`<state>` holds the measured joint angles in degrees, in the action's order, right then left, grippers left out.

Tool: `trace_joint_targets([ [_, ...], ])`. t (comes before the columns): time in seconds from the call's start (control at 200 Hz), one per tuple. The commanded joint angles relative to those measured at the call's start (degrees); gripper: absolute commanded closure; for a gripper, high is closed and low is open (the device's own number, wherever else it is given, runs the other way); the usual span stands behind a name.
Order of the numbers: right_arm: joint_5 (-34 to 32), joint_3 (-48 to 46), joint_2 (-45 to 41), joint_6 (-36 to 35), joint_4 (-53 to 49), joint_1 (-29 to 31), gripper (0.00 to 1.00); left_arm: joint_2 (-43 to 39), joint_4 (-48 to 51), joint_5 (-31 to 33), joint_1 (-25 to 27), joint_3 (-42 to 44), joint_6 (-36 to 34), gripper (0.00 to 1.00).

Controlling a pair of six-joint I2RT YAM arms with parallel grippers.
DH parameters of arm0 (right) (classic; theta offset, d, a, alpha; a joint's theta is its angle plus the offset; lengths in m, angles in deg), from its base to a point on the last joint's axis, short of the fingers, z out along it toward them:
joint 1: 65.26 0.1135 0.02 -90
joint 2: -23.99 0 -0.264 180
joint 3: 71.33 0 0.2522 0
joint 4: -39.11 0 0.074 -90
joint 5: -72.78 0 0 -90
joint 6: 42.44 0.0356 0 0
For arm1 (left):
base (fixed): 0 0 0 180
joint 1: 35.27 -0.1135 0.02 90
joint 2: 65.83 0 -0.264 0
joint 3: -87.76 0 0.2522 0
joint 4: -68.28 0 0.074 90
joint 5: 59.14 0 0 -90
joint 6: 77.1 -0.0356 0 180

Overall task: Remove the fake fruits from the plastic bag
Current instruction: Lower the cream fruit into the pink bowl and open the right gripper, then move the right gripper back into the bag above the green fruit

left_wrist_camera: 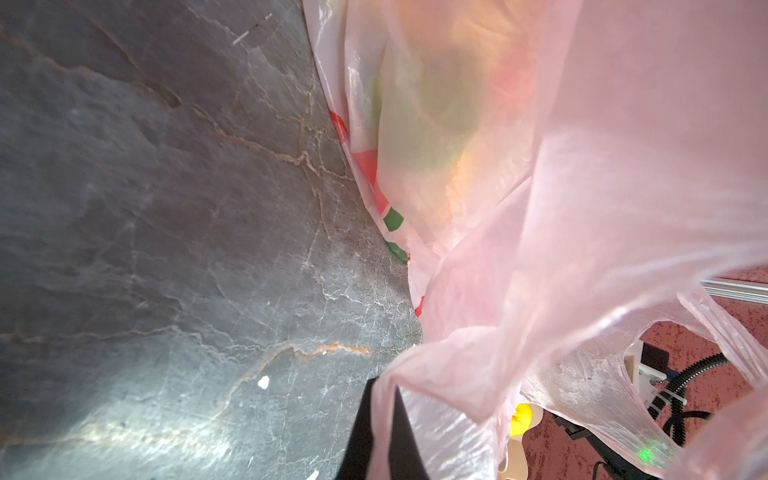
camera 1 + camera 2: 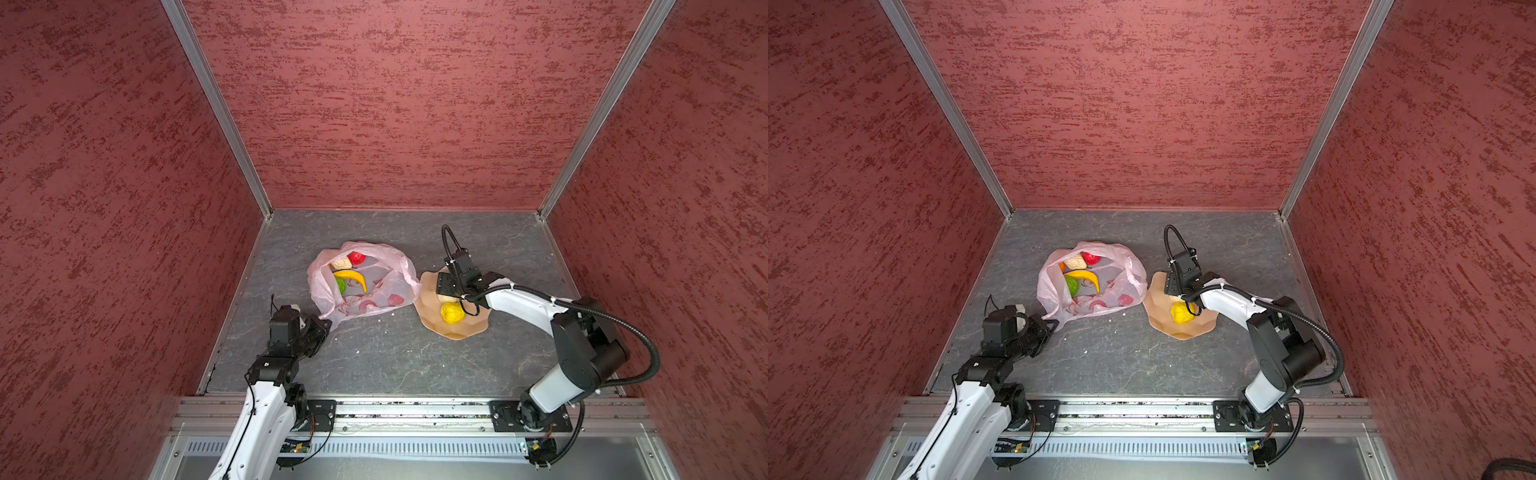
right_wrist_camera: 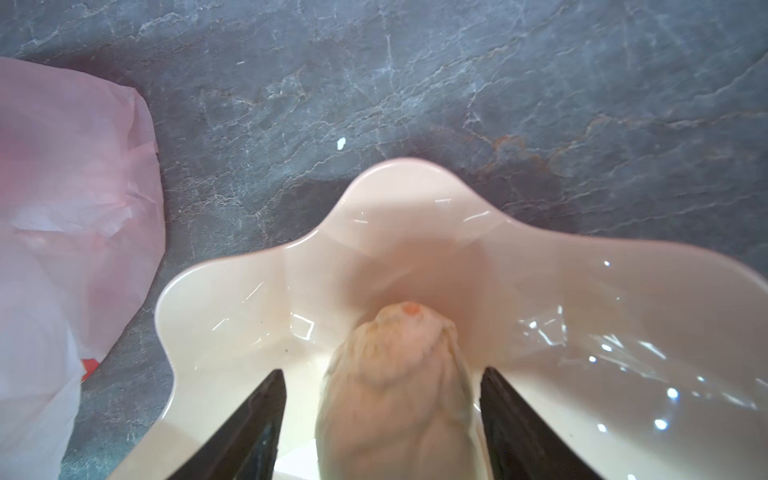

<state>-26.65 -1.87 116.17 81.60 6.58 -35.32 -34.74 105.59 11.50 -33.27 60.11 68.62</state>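
The pale-pink plastic bag [image 2: 374, 299] lies open on the grey floor. Inside it are a red fruit [image 2: 356, 258], a cream lumpy one [image 2: 341, 263], a yellow banana [image 2: 351, 276] and a green one [image 2: 340, 285]. My left gripper [image 2: 324, 322] is shut on the bag's near edge [image 1: 415, 374], its black fingers [image 1: 365, 432] pinching the film. Over the tan plate [image 2: 457, 328], my right gripper [image 3: 382, 370] is open. A second cream fruit [image 3: 399, 395] rests on the plate between its fingers [image 3: 249, 424], with a gap on each side. A bumpy yellow fruit [image 2: 452, 312] lies beside it.
The red textured walls [image 2: 395, 104] close the floor in on three sides. A metal rail [image 2: 415, 411] with both arm bases runs along the front. The bag [image 2: 1092, 291] and plate [image 2: 1183, 328] almost touch mid-floor.
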Motion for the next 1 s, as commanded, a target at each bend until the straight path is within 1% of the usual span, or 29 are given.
trace_joint_targets([
  [0.0, -2.86, 3.25, -3.7, -0.91, -2.55, -0.45, 0.24, -0.5, 0.03, 0.04, 0.29, -1.28, -0.32, 1.0],
  [0.17, -5.58, 8.1, -8.48, -3.74, -5.51, -0.15, 0.24, -0.58, -0.09, 0.17, 0.29, -1.23, -0.19, 1.0],
  [0.22, -6.06, 10.0, -8.54, -4.85, -5.69, 0.25, 0.24, -0.68, -0.1, 0.27, 0.35, -1.23, -0.18, 1.0],
  [0.245, -6.12, 11.02, -10.4, -5.47, -5.83, 0.59, 0.24, -0.79, -0.09, 0.23, 0.31, -1.23, -0.18, 1.0],
  [0.326, -7.19, 15.3, -10.51, -7.8, -6.17, 2.79, 0.25, -1.01, -0.09, 0.44, 0.31, -1.3, -0.18, 1.0],
  [0.416, -8.56, 21.36, -9.22, -10.42, -6.5, 6.84, 0.25, -1.03, -0.17, 0.46, 0.3, -1.23, -0.12, 1.0],
  [0.541, -8.02, 29.89, -3.07, -13.53, -5.52, 13.32, 0.26, -1.12, -0.2, 0.2, 0.35, -1.32, -0.17, 1.0],
  [0.716, -1.9, 40.09, 5.84, -16.21, -3.12, 20.65, 0.27, -1.2, 0.06, 0.08, 0.31, -1.51, -0.41, 1.0],
  [0.917, 6.31, 48.42, 17.33, -16.34, -5.34, 24.36, 0.32, -1.3, 0.48, 0.19, 0.37, -1.62, -0.45, 1.0],
  [0.997, 8.07, 50.45, 21.49, -16.17, -7.44, 24.86, 0.35, -1.3, 0.83, 0.26, 0.29, -1.69, -0.56, 1.0],
])
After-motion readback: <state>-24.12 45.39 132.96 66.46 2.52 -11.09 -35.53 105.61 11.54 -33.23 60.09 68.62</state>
